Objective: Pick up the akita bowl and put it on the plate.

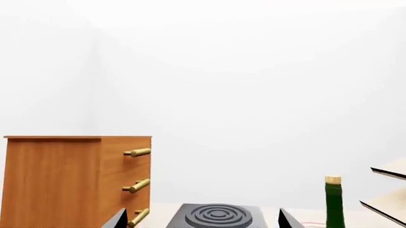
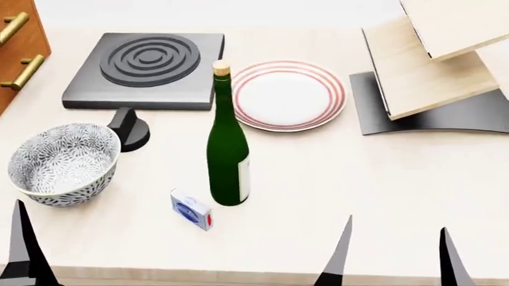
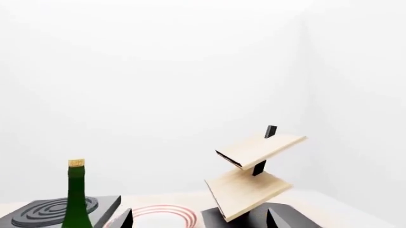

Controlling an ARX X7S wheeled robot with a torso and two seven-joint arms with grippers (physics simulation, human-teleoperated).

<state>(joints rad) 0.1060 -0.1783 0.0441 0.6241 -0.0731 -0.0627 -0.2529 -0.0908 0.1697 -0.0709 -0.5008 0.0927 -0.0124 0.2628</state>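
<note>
Bright, flat, even render lighting; no clear source. Soft faint shadows only, e.g. under the tilted wooden shelves (image 2: 430,71) toward 5 o'clock. No glare beyond a dull sheen on the green bottle (image 2: 228,158). All views sharp, undistorted; walls near blown-out white.

white walls (image 1: 241,85), wooden drawer cabinet (image 1: 76,180)

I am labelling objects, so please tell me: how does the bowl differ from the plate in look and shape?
The akita bowl is deep; the plate is flat. The akita bowl carries a dense grey-black floral pattern; the plate is plain white with thin red rings near its rim. The akita bowl looks narrower than the plate. Both are round and empty.
</note>
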